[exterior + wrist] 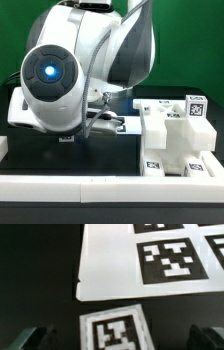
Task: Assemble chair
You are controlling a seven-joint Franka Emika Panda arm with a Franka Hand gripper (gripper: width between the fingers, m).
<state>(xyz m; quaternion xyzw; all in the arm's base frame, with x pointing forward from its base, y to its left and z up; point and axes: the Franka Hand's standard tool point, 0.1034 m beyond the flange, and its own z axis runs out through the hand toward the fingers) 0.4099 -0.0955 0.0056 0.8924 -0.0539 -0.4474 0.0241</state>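
In the wrist view my gripper (122, 335) is open. Its two dark fingers (40, 338) stand on either side of a narrow white chair part (113, 328) bearing one black-and-white tag. There is a dark gap between the part and each finger, so nothing is gripped. In the exterior view several chunky white chair parts (180, 138) with tags stand together at the exterior view's right. The gripper itself is hidden there behind the arm's large white body (60, 75).
The marker board (110, 263) with several tags lies flat on the black table just beyond the narrow part. A long white bar (100, 186) runs along the front of the exterior view. A white piece (20, 114) sits at that view's left.
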